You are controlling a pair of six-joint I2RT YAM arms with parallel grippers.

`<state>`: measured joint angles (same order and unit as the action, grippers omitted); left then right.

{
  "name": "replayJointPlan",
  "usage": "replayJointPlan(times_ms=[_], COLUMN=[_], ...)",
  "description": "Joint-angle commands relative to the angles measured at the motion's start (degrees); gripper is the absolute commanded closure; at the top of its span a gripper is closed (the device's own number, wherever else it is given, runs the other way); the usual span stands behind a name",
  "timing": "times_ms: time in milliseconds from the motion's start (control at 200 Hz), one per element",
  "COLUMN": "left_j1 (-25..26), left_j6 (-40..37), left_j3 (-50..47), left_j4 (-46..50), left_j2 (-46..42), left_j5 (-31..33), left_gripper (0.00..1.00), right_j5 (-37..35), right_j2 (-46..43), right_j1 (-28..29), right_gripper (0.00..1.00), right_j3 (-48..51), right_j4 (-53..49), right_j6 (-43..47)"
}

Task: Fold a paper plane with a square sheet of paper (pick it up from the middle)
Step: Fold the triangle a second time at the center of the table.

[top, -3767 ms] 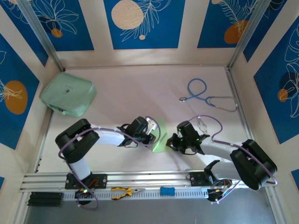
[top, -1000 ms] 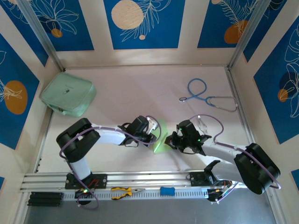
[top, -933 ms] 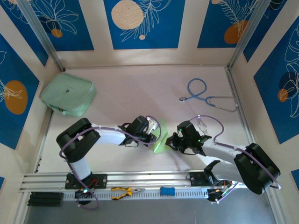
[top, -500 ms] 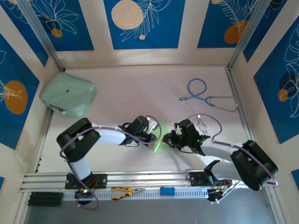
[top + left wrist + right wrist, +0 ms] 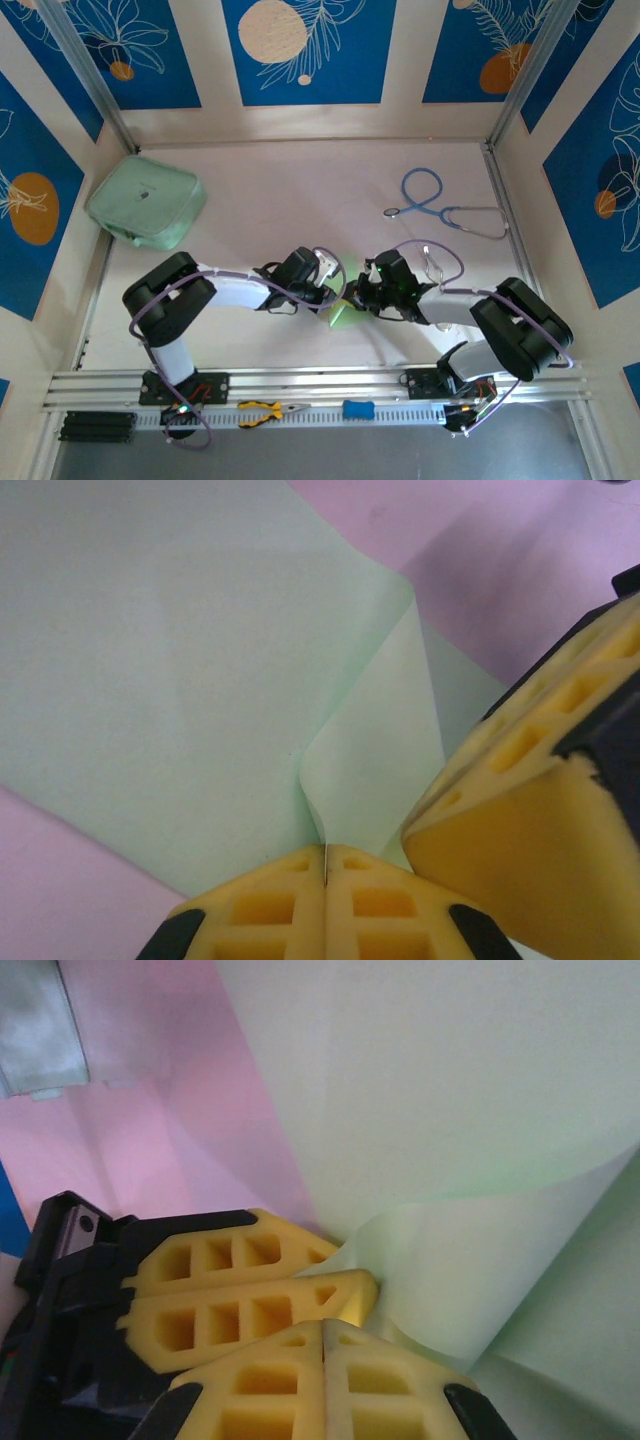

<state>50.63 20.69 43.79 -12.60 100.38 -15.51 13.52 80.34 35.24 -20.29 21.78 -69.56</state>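
Note:
The square sheet of paper is light green and partly folded, lying on the table between the two arms. My left gripper is shut on it: in the left wrist view a raised flap of the sheet runs down into the seam of the gripper's yellow pads. My right gripper is shut and pressed close beside the left one. Its pads crowd the curled flap from the right. In the right wrist view the paper curls over the shut right gripper, with the left pads touching alongside.
A thick mint-green zip pouch lies at the back left. A blue stethoscope lies at the back right. Yellow-handled pliers and a small blue object rest on the rail at the near edge.
My right gripper has slid left, up against the left gripper and the paper. Less of the green sheet shows between them. The left arm has barely moved.

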Motion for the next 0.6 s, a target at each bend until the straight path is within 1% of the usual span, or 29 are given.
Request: replayJointPlan(times_ms=[0,340,595], left_j1=[-0.4,-0.4,-0.4], left_j6=[0.2,-0.4,-0.7], left_j3=[0.6,0.8,1.3], left_j4=[2.1,2.8,4.2], left_j2=[1.1,0.8,1.1], left_j5=[-1.0,-1.4,-2.2], left_gripper=[1.0,1.0,0.99], right_j5=[0.5,-0.3,-0.3], right_j2=[1.5,1.8,1.2], right_j1=[0.2,-0.4,-0.9], right_gripper=[1.0,1.0,1.0], right_j3=[-0.9,3.2,3.7], right_j4=[-0.4,-2.2,-1.8], right_j6=[-0.5,-0.6,-0.7])
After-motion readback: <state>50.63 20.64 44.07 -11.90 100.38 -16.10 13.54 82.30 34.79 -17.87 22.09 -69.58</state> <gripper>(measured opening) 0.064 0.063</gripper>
